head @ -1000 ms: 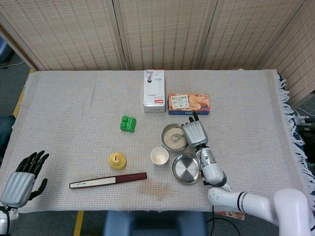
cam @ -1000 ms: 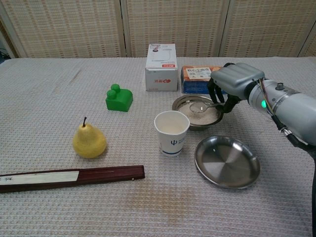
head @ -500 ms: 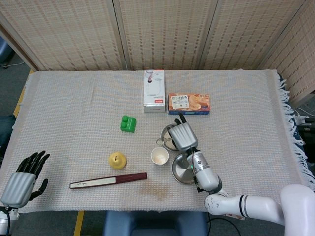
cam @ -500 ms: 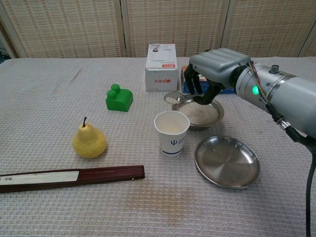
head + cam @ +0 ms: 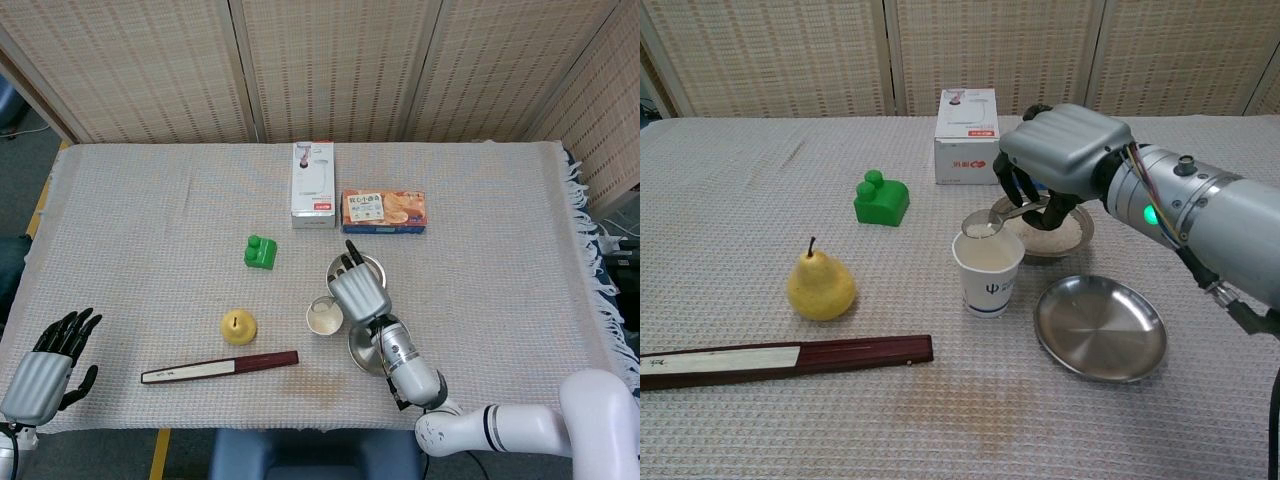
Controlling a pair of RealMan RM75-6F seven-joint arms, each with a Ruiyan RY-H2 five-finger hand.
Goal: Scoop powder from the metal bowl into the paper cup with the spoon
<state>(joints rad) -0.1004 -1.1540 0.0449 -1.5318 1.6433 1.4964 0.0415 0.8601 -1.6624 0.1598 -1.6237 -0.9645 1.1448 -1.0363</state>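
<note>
My right hand (image 5: 1058,160) (image 5: 358,290) grips a metal spoon (image 5: 990,220) whose bowl, filled with white powder, hovers just above the rim of the paper cup (image 5: 987,270) (image 5: 322,318). The cup is white with a blue mark and stands upright. Behind it sits the metal bowl (image 5: 1065,233) (image 5: 369,265) of pale powder, partly hidden by my hand. In the head view the spoon's bowl shows over the cup, beside the hand. My left hand (image 5: 45,365) hovers near the table's near left corner, fingers apart, holding nothing.
An empty metal dish (image 5: 1100,327) lies right of the cup. A yellow pear (image 5: 820,285), a green block (image 5: 881,199) and a closed dark fan (image 5: 780,358) sit to the left. A white box (image 5: 967,123) and a snack box (image 5: 383,211) stand behind the bowl.
My right hand lifted the loaded spoon out of the metal bowl and carried it left, from over the bowl to just above the cup's rim. The left hand stayed put.
</note>
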